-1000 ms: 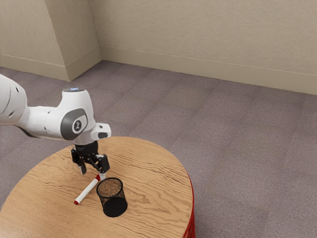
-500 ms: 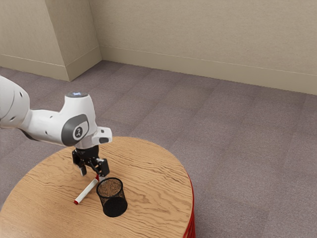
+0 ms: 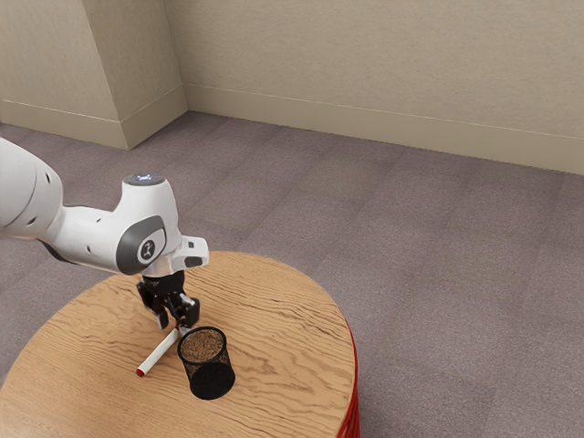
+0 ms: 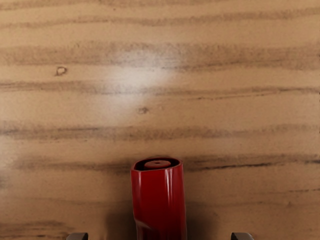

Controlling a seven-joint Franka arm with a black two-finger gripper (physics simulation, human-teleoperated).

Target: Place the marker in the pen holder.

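Exterior view | hand points down, low over marker | fingers spread apart

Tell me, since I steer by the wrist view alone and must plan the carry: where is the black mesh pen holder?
Observer: The black mesh pen holder stands upright beside the marker, on the exterior view's right of it.

Operator: I see a glossy red marker end. What colour is the barrel?

Observer: The marker's barrel is white.

Operator: And its far end, away from the claw?

Observer: That small far end is red too.
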